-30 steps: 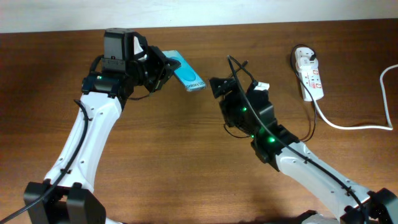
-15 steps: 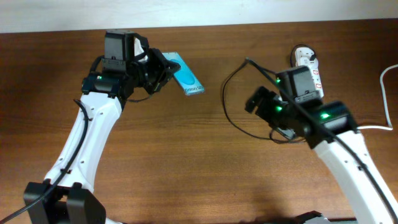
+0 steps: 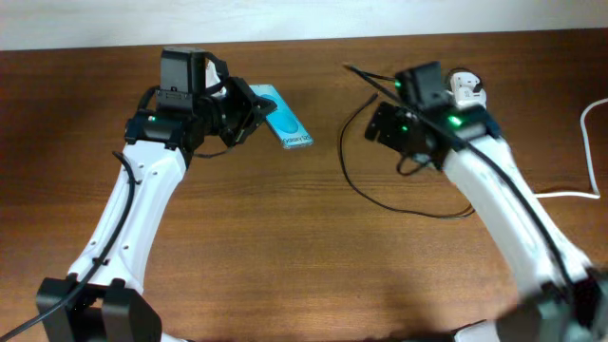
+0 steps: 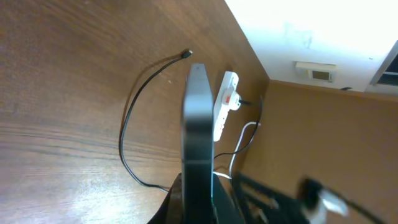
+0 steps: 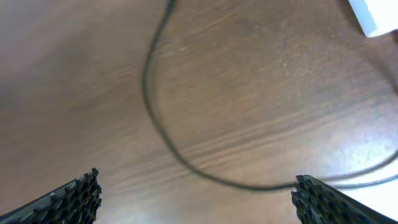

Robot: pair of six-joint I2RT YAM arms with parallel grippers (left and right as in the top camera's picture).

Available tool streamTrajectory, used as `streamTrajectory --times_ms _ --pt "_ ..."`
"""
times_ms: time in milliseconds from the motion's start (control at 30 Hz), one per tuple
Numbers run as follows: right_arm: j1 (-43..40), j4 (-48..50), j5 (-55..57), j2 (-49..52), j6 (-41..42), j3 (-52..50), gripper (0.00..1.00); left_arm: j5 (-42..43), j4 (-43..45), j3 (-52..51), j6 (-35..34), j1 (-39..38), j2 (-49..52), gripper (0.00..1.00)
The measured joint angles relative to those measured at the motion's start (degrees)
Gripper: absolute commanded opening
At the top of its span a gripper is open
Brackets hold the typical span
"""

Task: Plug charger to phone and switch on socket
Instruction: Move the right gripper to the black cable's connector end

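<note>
Two arms work over the brown worktop [image 3: 237, 247]. Our left gripper [image 3: 242, 114] is clamped on one long side of the phone [image 3: 285, 121], and in the left wrist view its fingers [image 4: 177, 199] press on both faces of the phone [image 4: 198, 137], seen edge-on. From overhead the cyan screen faces up and the printed end points away from the gripper; we cannot tell whether that end touches the wood. Right of the phone and apart from it, the charger [image 3: 342, 157] lies loose in a wide black loop, its small connector tip [image 3: 347, 68] up near the far edge of the worktop. Further right of the phone our right gripper [image 3: 385, 128] hangs over that loop with its jaws spread wide, holding nothing; its wrist view shows the cable [image 5: 155, 118] running across bare wood between the two fingers [image 5: 74, 196]. Farthest right of the phone, the white socket [image 3: 467, 92] peeks out from behind the right arm, its thick white cord [image 3: 560, 195] trailing off.
</note>
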Motion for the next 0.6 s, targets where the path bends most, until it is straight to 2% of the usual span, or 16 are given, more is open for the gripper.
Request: streamTrajectory --times_ms 100,200,333,600 --pt "0.0 3.8 4.3 16.0 -2.7 9.1 0.98 0.1 -0.8 -0.1 0.1 0.0 0.0 0.0" --pt "0.0 9.2 6.6 29.0 -3.5 17.4 0.9 0.0 -1.9 -0.1 0.2 0.0 0.0 0.0" --pt "0.0 18.6 7.7 37.6 -3.5 19.2 0.83 0.0 -3.0 -0.1 0.2 0.0 0.0 0.0" --pt "-0.1 25.4 8.3 41.4 -1.3 19.2 0.84 -1.6 -3.8 -0.1 0.2 0.0 0.0 0.0"
